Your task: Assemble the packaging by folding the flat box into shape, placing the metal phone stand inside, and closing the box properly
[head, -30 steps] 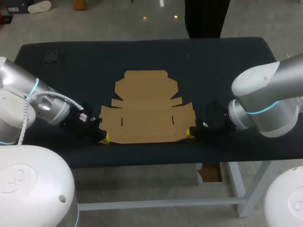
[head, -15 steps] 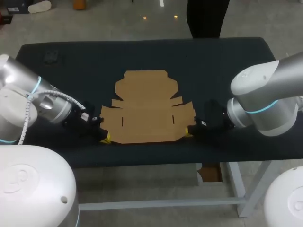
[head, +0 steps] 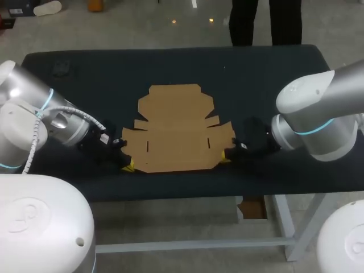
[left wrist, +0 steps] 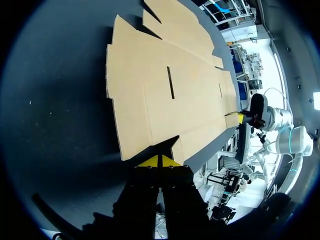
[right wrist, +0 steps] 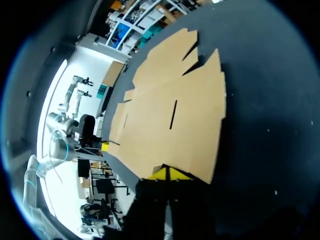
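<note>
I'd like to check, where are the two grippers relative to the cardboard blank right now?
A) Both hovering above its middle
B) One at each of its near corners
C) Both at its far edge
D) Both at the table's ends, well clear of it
B: in the head view the left gripper is at the near left corner of the flat box and the right gripper at its near right corner.

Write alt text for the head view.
A flat brown cardboard box blank lies unfolded in the middle of a dark blue table. The left arm's yellow-tipped tool and the right arm's yellow-tipped tool sit low at its two corners nearest the robot.
</note>
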Robot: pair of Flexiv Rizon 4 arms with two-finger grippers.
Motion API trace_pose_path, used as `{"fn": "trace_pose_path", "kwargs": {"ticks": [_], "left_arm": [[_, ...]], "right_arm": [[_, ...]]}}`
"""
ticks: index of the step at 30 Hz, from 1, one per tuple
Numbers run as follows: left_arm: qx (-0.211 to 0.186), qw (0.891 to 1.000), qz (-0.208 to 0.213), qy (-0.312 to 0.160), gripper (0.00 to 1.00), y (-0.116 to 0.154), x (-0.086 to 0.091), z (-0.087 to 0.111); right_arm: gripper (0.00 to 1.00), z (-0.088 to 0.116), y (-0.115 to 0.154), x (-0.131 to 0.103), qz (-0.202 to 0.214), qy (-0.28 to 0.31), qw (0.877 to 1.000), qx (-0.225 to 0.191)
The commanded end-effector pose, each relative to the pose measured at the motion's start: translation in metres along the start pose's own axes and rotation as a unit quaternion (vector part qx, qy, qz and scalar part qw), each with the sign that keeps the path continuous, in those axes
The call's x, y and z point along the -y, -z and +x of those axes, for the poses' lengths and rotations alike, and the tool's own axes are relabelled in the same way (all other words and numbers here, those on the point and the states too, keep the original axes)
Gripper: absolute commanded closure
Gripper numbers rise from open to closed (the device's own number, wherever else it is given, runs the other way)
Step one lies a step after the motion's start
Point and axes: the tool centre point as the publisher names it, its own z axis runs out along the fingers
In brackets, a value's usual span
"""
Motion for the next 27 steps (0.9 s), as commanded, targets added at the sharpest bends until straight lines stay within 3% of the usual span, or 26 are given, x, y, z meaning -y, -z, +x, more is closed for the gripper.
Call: {"fn": "trace_pose_path", "kwargs": {"ticks": [1,27], "left_arm": [[0.006,1.000,-0.003,0.001,1.00,0.000,0.001,0.003],[0.063,0.998,-0.009,-0.013,1.00,-0.008,0.006,0.026]], "right_arm": [[1.00,0.003,-0.001,0.000,0.003,0.002,1.000,0.004],[1.00,0.005,-0.004,-0.003,0.034,0.005,0.999,0.035]]}}
